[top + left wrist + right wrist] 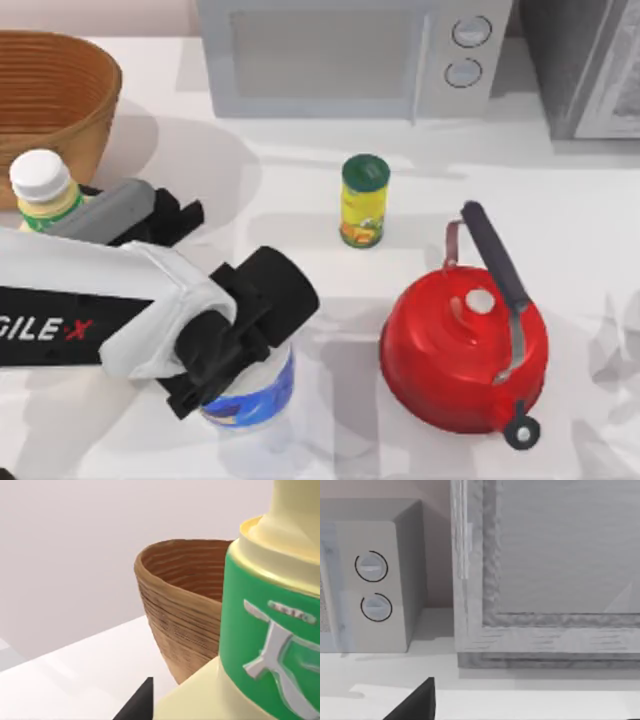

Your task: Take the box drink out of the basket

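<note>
Box drink [43,190]: upright, cap uppermost, clamped in the left gripper [75,215], just outside the basket [60,85] wall, toward the yellow can [364,200].

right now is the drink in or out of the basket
Out: the drink stands upright at the left gripper, beside the basket, outside its rim.

The left arm [70,320] carries the lettering "GILE·X" in black with a red X, cut off at the top view's left edge. The box drink [270,630] wears a green label with a silver mark that cannot be read.
</note>
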You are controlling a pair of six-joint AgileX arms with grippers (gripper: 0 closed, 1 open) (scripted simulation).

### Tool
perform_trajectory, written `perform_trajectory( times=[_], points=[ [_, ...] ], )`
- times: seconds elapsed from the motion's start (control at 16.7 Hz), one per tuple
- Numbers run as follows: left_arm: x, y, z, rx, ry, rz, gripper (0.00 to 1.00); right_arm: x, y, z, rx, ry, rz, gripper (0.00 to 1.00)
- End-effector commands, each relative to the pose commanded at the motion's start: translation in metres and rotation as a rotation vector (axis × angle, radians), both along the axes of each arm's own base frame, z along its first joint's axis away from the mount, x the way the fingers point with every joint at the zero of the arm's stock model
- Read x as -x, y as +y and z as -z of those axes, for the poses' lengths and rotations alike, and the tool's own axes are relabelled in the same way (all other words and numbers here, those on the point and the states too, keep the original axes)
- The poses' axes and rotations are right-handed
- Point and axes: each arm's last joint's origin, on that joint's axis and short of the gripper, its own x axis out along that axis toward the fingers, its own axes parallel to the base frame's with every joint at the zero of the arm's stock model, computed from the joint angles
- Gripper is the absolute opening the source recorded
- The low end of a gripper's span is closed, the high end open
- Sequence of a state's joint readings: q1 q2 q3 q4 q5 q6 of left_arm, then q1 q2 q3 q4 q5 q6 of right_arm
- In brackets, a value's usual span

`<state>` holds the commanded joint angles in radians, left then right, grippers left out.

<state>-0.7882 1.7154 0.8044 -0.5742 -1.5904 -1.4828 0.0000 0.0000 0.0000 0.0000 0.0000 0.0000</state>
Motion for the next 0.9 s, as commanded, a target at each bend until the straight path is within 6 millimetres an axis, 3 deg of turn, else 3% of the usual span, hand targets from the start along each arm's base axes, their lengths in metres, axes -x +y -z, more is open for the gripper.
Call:
perform_trajectory(
  times=[0.54,0.9],
  points=[
    [0.0000,0.0000,0.0000,0.000,0.000,0.000,0.98,0.0000,0.0000,0.0000,0.000,0.000,0.000,1.00],
    [0.0000,0.0000,0.0000,0.000,0.000,0.000,1.00,0.0000,0.0000,0.0000,0.000,0.000,0.000,1.00]
  ],
)
